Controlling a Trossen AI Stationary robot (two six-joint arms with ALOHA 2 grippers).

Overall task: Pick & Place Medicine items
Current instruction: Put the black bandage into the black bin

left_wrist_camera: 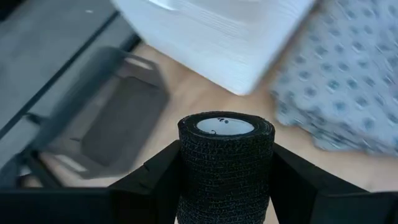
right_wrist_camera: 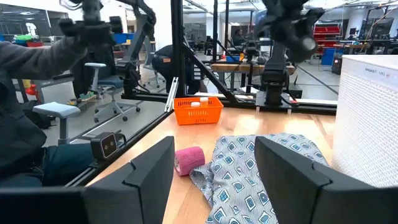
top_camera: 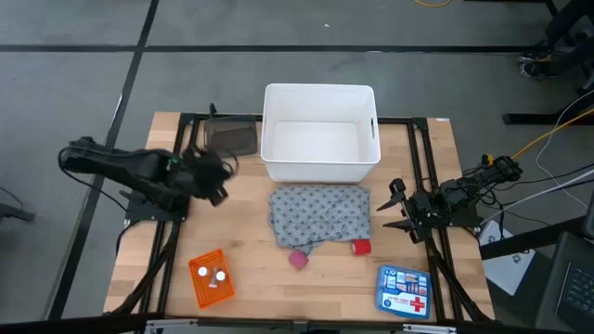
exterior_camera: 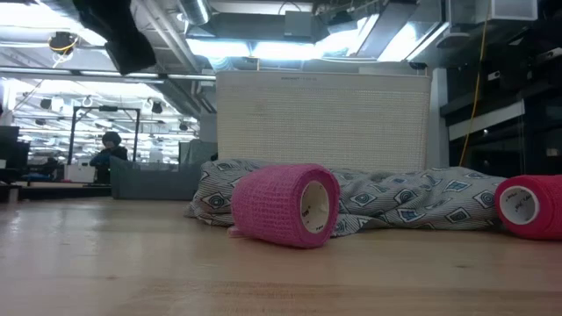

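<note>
The left tool (left_wrist_camera: 225,186) is clamped across the sides of a black bandage roll (left_wrist_camera: 225,165), held above the desk (top_camera: 246,237) at nine o'clock of the white bin (top_camera: 320,134). The roll looks light, soft and grippy. The right tool (top_camera: 394,209) waits, fingers apart.

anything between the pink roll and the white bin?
Yes, the grey patterned cloth lies between the pink roll and the white bin. The high view shows it; the low view shows the cloth bunched behind the roll.
</note>
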